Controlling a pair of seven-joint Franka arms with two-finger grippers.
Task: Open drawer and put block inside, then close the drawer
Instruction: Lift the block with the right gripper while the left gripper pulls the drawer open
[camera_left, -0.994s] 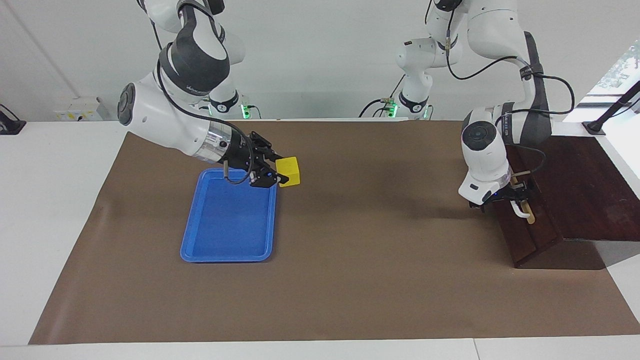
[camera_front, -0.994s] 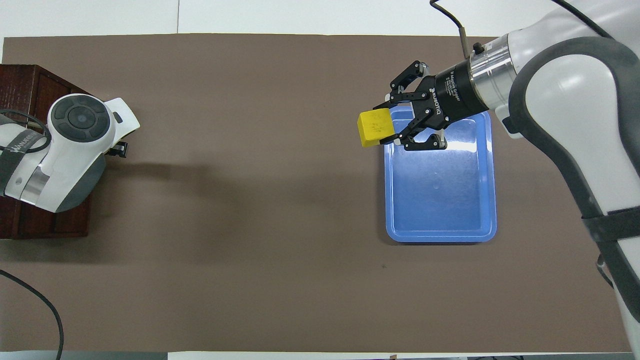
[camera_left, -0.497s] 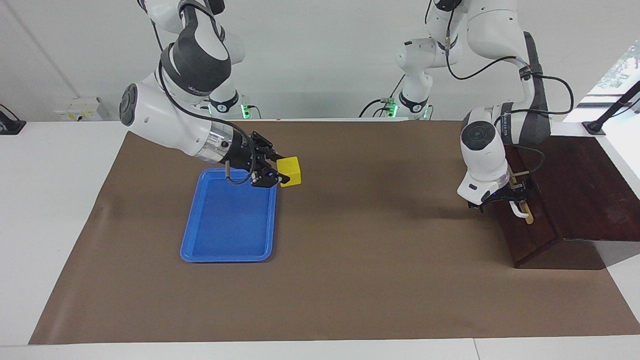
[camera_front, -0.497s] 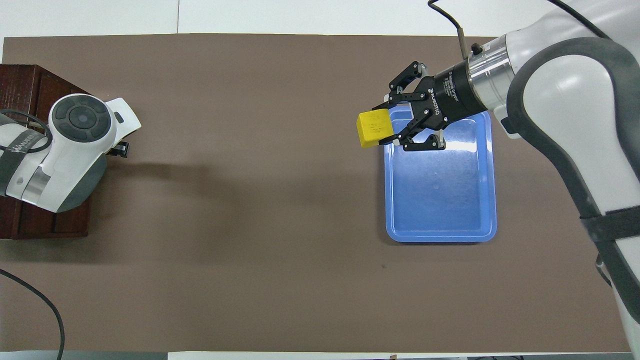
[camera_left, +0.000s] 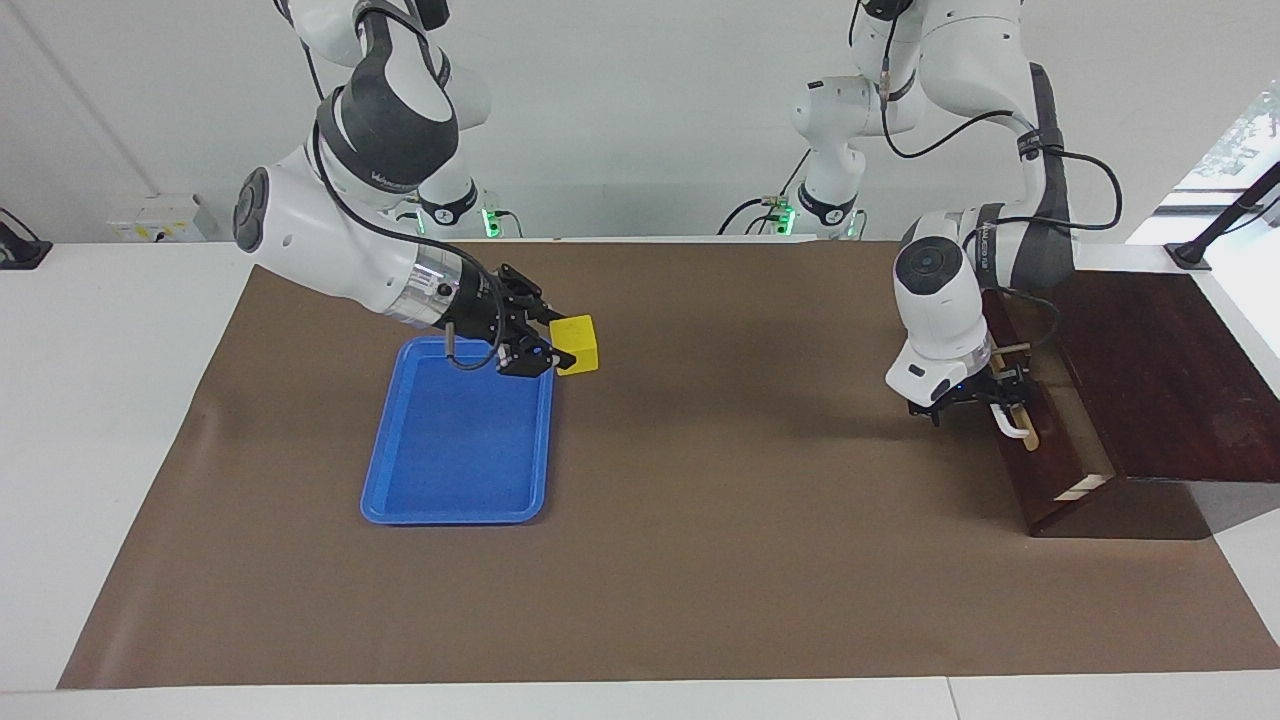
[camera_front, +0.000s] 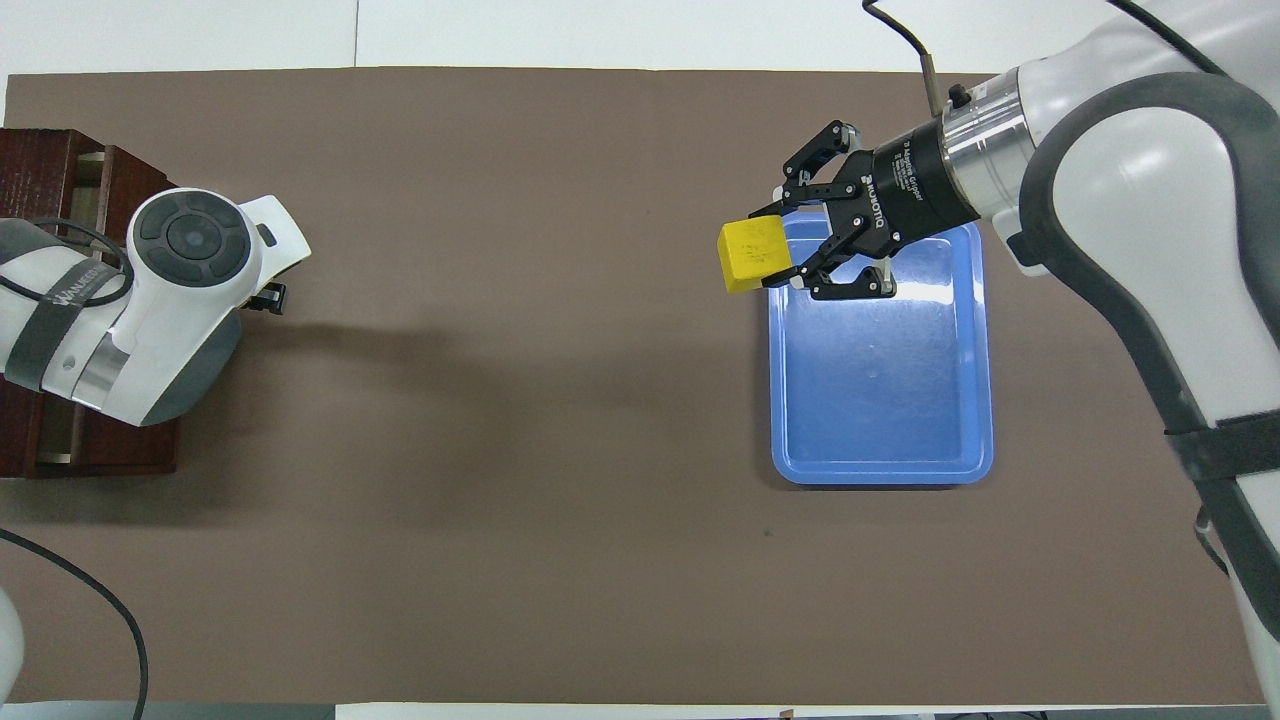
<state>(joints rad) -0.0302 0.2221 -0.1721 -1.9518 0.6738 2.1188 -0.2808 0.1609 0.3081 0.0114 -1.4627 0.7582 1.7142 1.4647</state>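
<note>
Pinching the block (camera_left: 577, 343) between its black fingers, the right gripper (camera_left: 553, 350) is held in the air over the edge of the tray (camera_left: 455, 440), at the corner farther from the robots. The block is a small bright yellow cube with matte faces; the tray is a flat rectangle of glossy blue plastic with rounded corners and a raised rim, lying on a dull brown mat (camera_left: 700, 560).

At the left arm's end of the table a dark, polished wooden box (camera_left: 1150, 400) is seen, its drawer (camera_left: 1040, 440) fronted in dark wood with a white bar handle (camera_left: 1010, 424). The left gripper (camera_left: 985, 400) is placed at that handle; whether the fingers are spread or clamped on it cannot be told.

Compared with a second ago, the drawer has been drawn out a little, a pale strip of light wood now being exposed at its side, and the left gripper has been shifted away from the box. The block has stayed almost in place.
</note>
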